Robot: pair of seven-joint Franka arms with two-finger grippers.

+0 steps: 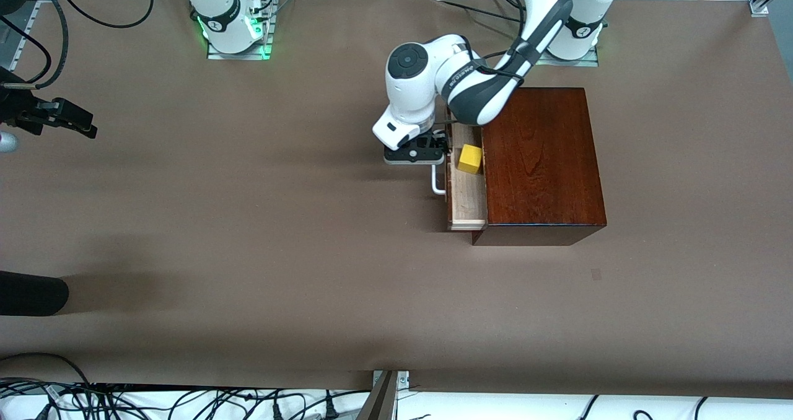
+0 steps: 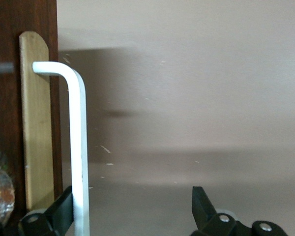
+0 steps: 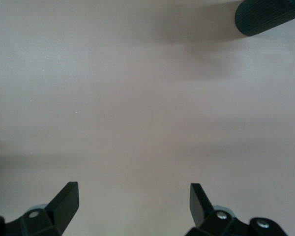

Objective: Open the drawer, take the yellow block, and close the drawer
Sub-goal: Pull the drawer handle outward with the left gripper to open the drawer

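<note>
The drawer (image 1: 466,191) stands pulled partway out of the mahogany box (image 1: 539,160), on the side facing the right arm's end. The yellow block (image 1: 469,158) lies in the pale tray. My left gripper (image 1: 416,153) is down at the white bar handle (image 1: 437,181). In the left wrist view it (image 2: 132,206) is open, with the handle (image 2: 78,147) between the fingers, close against one fingertip (image 2: 64,206). My right gripper (image 1: 68,118) waits over the table at the right arm's end, open (image 3: 132,201) with nothing between its fingers.
A black cylinder (image 1: 31,293) pokes in over the table edge at the right arm's end, nearer the front camera; it also shows in the right wrist view (image 3: 268,17). Cables hang along the table's edge nearest the front camera.
</note>
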